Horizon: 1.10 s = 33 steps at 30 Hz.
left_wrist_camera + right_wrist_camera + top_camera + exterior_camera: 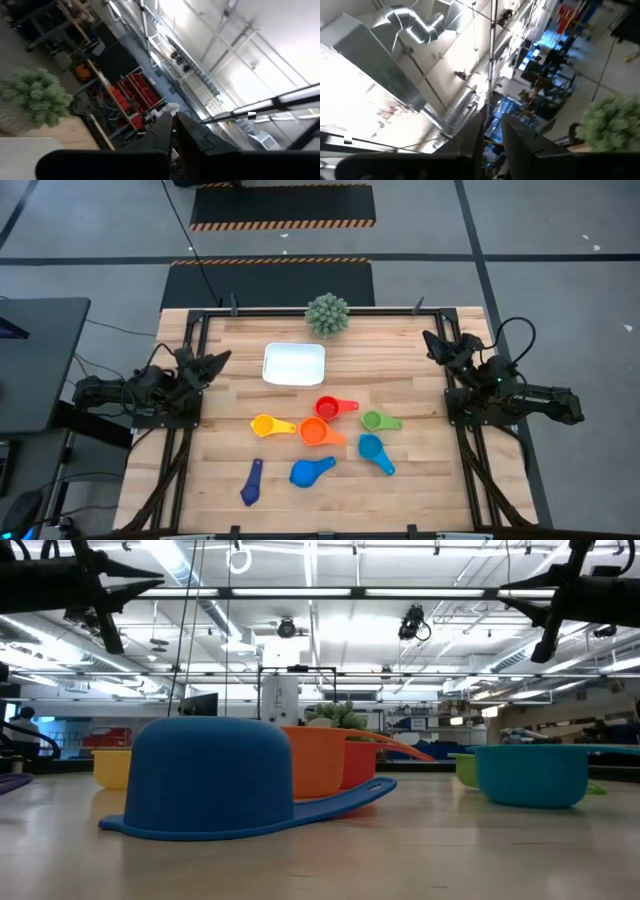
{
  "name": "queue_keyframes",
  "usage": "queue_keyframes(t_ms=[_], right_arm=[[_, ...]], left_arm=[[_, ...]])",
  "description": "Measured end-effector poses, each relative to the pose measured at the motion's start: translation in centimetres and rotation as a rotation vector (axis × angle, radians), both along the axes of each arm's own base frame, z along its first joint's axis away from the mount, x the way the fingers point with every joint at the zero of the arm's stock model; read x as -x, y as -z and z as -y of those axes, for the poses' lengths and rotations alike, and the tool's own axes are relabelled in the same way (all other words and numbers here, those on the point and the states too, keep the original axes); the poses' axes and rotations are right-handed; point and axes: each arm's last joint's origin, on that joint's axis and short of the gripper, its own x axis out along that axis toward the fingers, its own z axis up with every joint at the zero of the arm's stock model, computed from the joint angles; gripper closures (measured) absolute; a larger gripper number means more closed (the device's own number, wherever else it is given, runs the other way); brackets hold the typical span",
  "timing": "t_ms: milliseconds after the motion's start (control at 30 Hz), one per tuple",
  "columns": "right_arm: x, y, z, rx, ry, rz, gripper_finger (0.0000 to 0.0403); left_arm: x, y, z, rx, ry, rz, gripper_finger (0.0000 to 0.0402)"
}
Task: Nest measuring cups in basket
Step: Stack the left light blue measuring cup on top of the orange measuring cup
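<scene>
1. On the worktop (400,490), the white basket (294,364) sits near the far edge, just in front of the spiky plant (327,314); nothing in it.
2. Cups lie loose nearer the front: red cup (329,408), orange cup (315,431), yellow cup (268,425), green cup (374,420), light blue cup (372,448), blue cup (307,471), navy cup (250,483).
3. Left end effector (216,360) at left edge, fingers nearly together, holding nothing.
4. Right end effector (433,340) at right edge, narrow gap, holding nothing.
</scene>
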Motion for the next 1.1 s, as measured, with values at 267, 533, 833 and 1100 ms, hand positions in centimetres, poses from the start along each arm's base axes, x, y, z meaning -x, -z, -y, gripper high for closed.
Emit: queue_keyframes(t_ms=[267, 533, 833, 1100], right_arm=[[0.0, -0.4, -0.3, -0.058, -0.166, 0.106, 0.0328], [-0.7, -2.3, -0.5, -0.009, -0.222, 0.035, 0.0328], [-4.2, -4.9, -0.8, 0.075, -0.34, -0.194, 0.0328], [-7.4, -7.3, -0.8, 0.179, -0.399, -0.306, 0.0328]], left_arm=[[0.0, -0.1, 0.0, 0.039, 0.026, 0.033, 0.0353], [0.0, -0.3, 0.4, 0.045, 0.175, 0.081, 0.0271], [0.2, -1.7, 0.5, -0.049, 0.189, 0.034, 0.026], [0.1, -6.8, 0.7, -0.248, 0.167, -0.083, 0.0259]])
